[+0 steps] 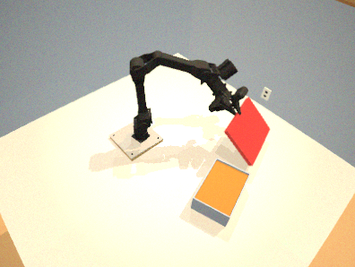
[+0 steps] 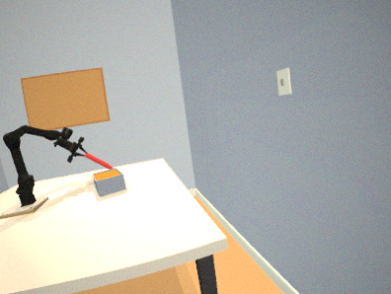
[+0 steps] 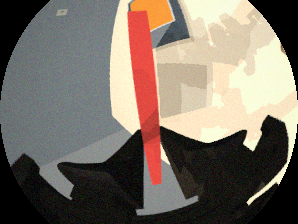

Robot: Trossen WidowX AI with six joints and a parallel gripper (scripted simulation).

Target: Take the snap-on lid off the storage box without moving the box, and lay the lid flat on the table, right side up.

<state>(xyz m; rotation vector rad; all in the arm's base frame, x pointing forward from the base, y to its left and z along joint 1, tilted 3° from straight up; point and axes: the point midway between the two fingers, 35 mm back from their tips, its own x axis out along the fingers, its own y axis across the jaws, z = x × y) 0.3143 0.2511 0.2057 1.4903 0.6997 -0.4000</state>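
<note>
The storage box (image 1: 220, 190) (image 2: 110, 183) (image 3: 160, 11) stands on the white table (image 1: 90, 211) with grey walls and an open orange inside. The red lid (image 1: 247, 130) (image 2: 98, 161) (image 3: 147, 90) is off the box and hangs tilted in the air behind and above it. My gripper (image 1: 236, 109) (image 2: 84, 154) (image 3: 149, 131) is shut on the lid's near edge and holds it edge-on in the wrist view, with its far end over the box.
The arm's base plate (image 1: 135, 142) (image 2: 22, 207) sits on the table to the left of the box. A wall with a light switch (image 1: 266, 93) (image 2: 283, 81) stands behind the table. An orange board (image 2: 65, 98) hangs on the other wall.
</note>
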